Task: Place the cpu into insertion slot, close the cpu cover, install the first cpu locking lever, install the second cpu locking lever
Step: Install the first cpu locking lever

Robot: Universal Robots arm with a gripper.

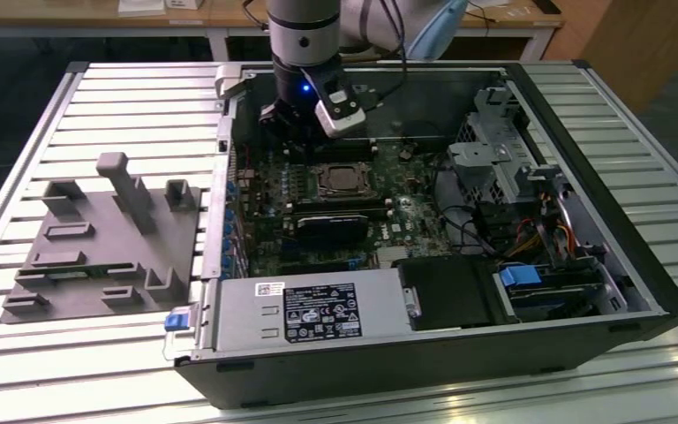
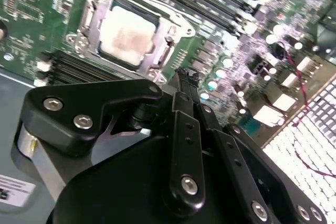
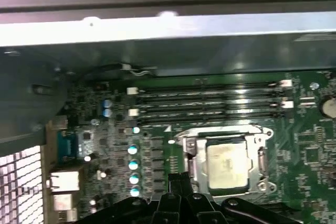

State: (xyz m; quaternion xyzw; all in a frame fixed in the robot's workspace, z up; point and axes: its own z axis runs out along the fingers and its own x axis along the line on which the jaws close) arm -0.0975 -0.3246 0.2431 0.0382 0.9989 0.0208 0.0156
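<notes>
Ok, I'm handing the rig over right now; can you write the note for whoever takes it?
Gripper: shut, holding nothing, over the motherboard close to the socket's edge.
Cpu: seated in the insertion slot.
Cpu cover: down, framing the cpu.
Done: cpu placed, cover closed.
Left: the locking levers; I cannot tell whether either is latched.

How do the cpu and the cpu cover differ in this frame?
The cpu is a solid square with a pale, blotchy top; the cpu cover is a shinier silver frame with an open middle. The cpu sits inside that opening; the cpu cover lies around its edges. Both look metallic and lie flat on the motherboard.
</notes>
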